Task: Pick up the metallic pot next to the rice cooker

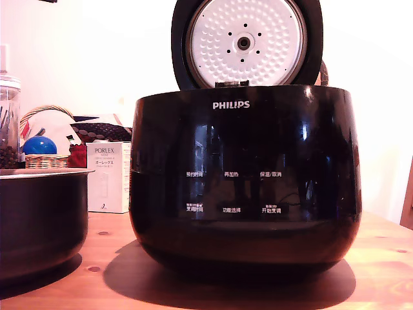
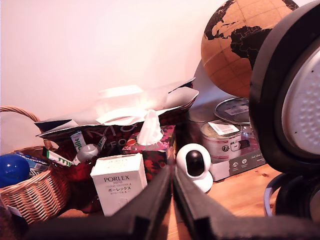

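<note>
My gripper [image 2: 173, 175] shows only in the wrist view, as two dark fingers [image 2: 150, 205] running together to a point, their tips pressed against each other with nothing between them, so the hand is closed and empty. It hangs in the air above the wooden table [image 2: 240, 192], clear of everything. Past the fingertips I see a white Porlex box [image 2: 119, 184], a flowered tissue box [image 2: 152, 147] with a tissue sticking up, a small white round camera [image 2: 195, 165] with a dark face, a wicker basket [image 2: 30, 192] holding a blue ball [image 2: 12, 169], a cork globe [image 2: 232, 47] by the wall and some round tins [image 2: 227, 137] beneath it. The raised lid of the rice cooker [image 2: 290, 95] fills one side of that view, black rim around a dimpled white inside. In the exterior view the rice cooker [image 1: 245, 181] sits in the middle of the table [image 1: 381, 258], glossy black, marked PHILIPS, with its lid standing open. The metallic pot [image 1: 39, 219] stands upright on the table at the exterior view's left, cut off by the frame edge, just beside the cooker with a narrow gap between them, its pale rim level. My hand is not touching it, and I cannot see the pot from the wrist.
</note>
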